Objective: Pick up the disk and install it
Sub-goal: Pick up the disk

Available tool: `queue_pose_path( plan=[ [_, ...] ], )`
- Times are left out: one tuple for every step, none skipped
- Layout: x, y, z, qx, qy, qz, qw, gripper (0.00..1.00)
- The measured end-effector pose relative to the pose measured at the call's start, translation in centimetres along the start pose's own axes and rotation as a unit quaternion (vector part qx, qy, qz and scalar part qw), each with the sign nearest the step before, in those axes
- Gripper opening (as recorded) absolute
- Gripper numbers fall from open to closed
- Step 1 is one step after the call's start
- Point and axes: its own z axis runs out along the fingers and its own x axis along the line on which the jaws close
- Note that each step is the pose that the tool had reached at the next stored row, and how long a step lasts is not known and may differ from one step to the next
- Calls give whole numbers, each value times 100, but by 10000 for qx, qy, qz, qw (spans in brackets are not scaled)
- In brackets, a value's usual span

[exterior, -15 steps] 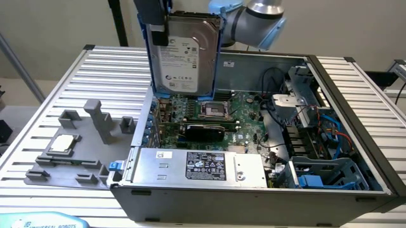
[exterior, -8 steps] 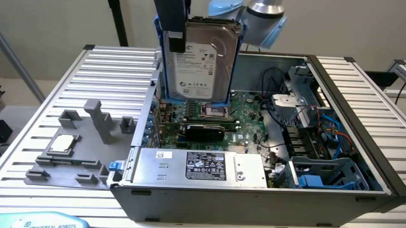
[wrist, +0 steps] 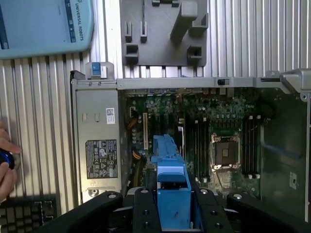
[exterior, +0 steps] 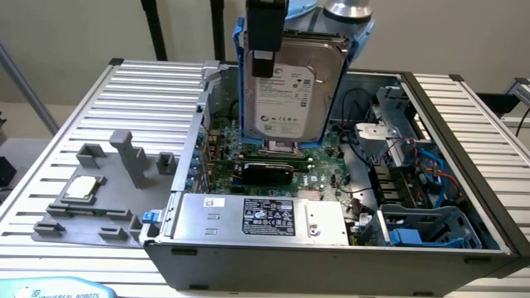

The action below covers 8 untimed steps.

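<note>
Disk (exterior: 290, 93), exterior view: twelve o'clock, upright, label facing camera, blue rail frame (exterior: 239, 68) pinched between partly closed jaws. Held high, likely to clear walls of open computer case (exterior: 331, 264). Blue drive bay (exterior: 431, 226) at four o'clock. Wrist view: disk edge-on between black jaws, above motherboard (wrist: 218, 121).

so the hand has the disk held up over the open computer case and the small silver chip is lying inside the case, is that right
Not quite. The small silver chip lies outside the open computer case, on the grey fixture at the exterior view's left. The rest stands: the hand holds the disk up over the case.
</note>
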Motion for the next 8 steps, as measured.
queue_pose_path(
  plan=[
    [14,-42,-1,0,0,1,10000,33],
    [28,-84,-1,0,0,0,10000,33],
    [42,-128,-2,0,0,0,10000,33],
    [56,-170,-2,0,0,0,10000,33],
    [71,-212,-3,0,0,1,10000,33],
    [85,-256,-4,0,0,0,10000,33],
    [99,-298,-4,0,1,0,10000,33],
    [113,-341,-5,0,0,1,10000,33]
  ],
)
